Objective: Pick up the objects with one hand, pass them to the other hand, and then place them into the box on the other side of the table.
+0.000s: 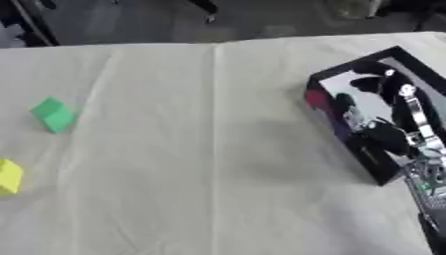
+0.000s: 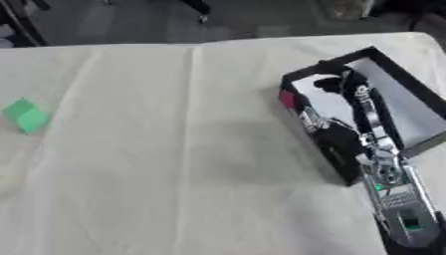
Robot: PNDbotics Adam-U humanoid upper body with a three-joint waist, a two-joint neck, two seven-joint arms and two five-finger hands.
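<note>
At the far left edge, low in the left eye view, a yellow block (image 1: 10, 176) lies on the table (image 1: 209, 149), which is covered with a pale, slightly wrinkled cloth. It is cut by the edge of that view and does not show in the right eye view. A little above it and to the right lies a green block (image 1: 53, 114), turned at an angle, apart from the yellow one. Both blocks rest on the cloth with no hand near them.

The middle of the table has only the cloth, with a long fold line running from the far edge toward the robot.

On the right side stands the box (image 2: 324, 144), black, with its opening upward and a pale inside. It sits turned at an angle to the table edge. A small red patch shows on its near left corner.

The right arm comes in from the lower right corner, and the right hand (image 2: 348, 90) hovers above the box. The hand is dark and blurred against the box, so I cannot tell if the fingers are open or curled, or if they hold anything.

The left hand does not show in any view.
</note>
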